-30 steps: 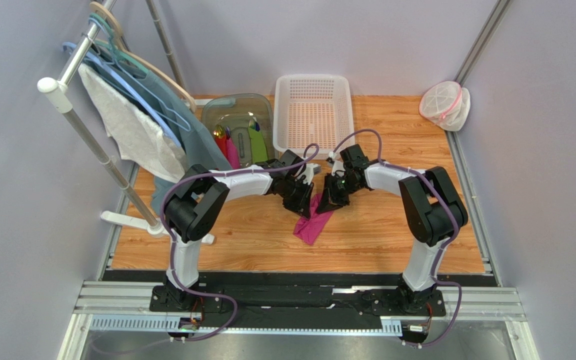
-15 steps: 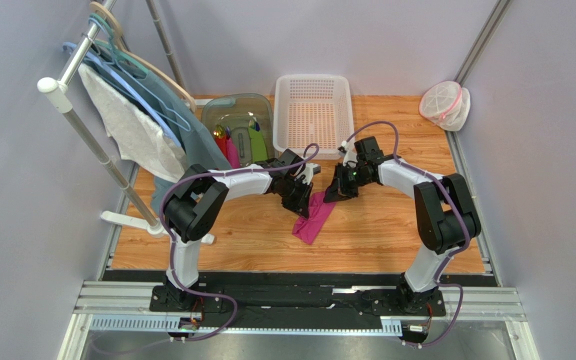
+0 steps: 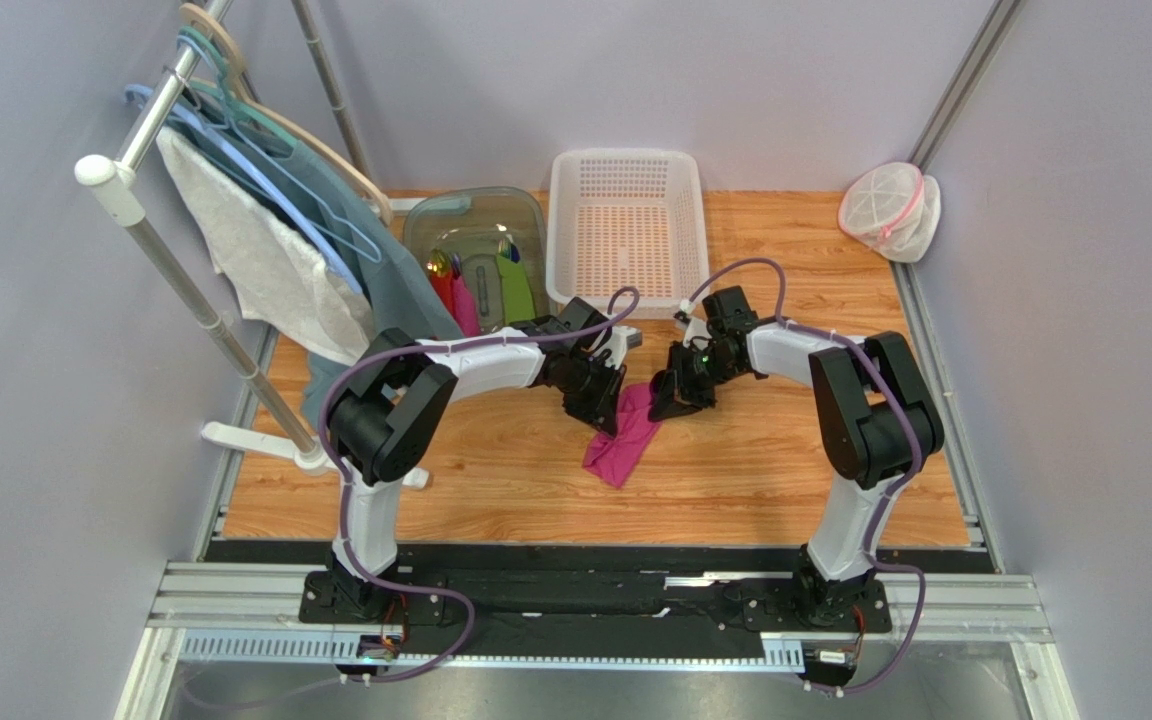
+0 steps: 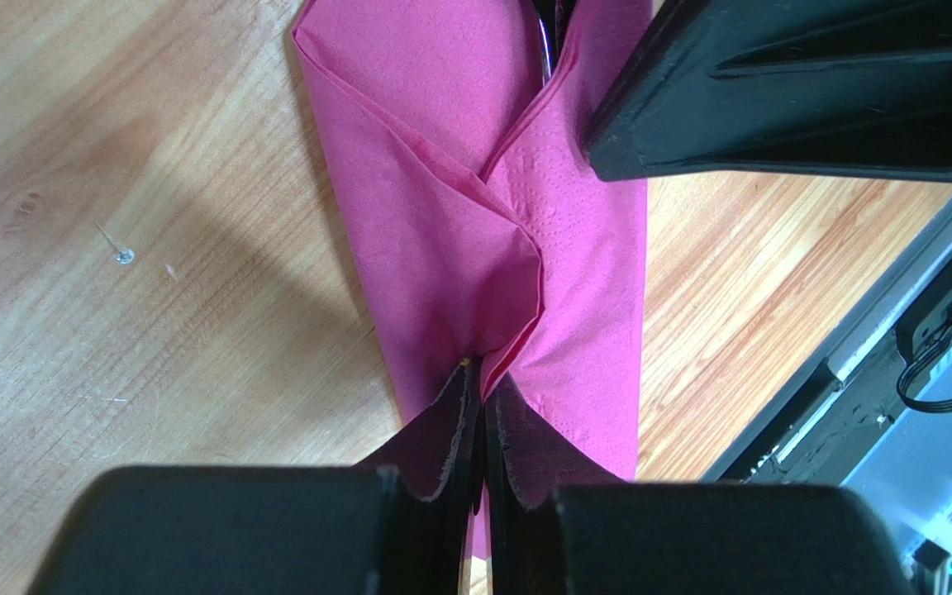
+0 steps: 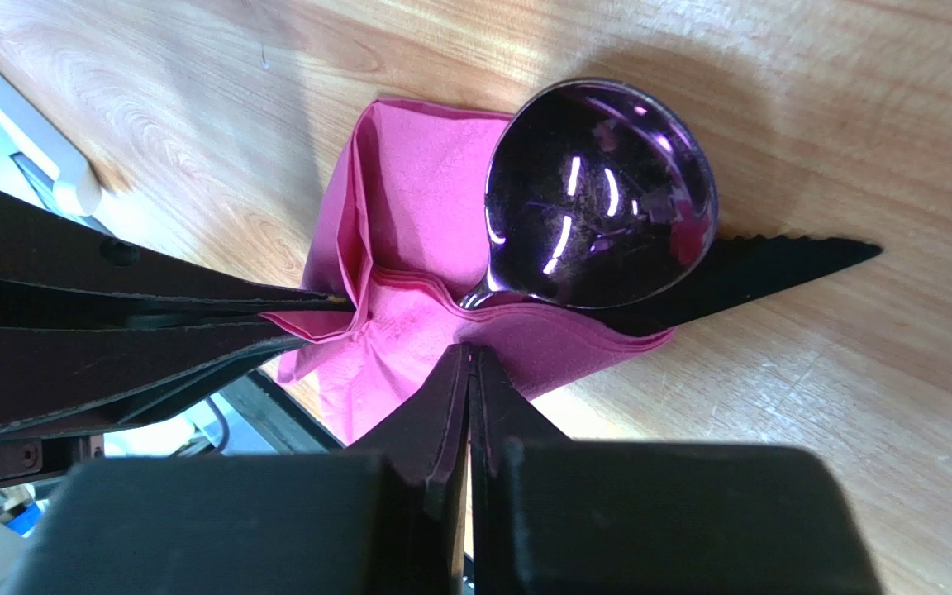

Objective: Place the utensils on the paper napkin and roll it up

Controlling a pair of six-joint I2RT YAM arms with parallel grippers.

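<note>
The magenta paper napkin [image 3: 621, 438] lies folded lengthwise on the wooden table between both grippers. It is wrapped over the utensils. In the right wrist view the dark purple spoon bowl [image 5: 602, 192] and the black knife tip [image 5: 773, 267] stick out of the napkin [image 5: 419, 211]. My left gripper [image 4: 484, 378] is shut on a raised fold of the napkin [image 4: 444, 186]. Its fingers [image 5: 133, 335] also show in the right wrist view. My right gripper [image 5: 471, 357] is shut, with its tips at the napkin's near edge just below the spoon. Nothing shows between its jaws.
A white basket [image 3: 627, 225] stands at the back, with a grey-green bin [image 3: 447, 225] of chunky coloured items to its left. A hanger rack with cloths [image 3: 259, 255] fills the left side. A clear bag [image 3: 887, 207] sits at the back right.
My right arm shifted a little to the right, with its shut tips still at the napkin's end. My left gripper stayed shut on the napkin fold.
</note>
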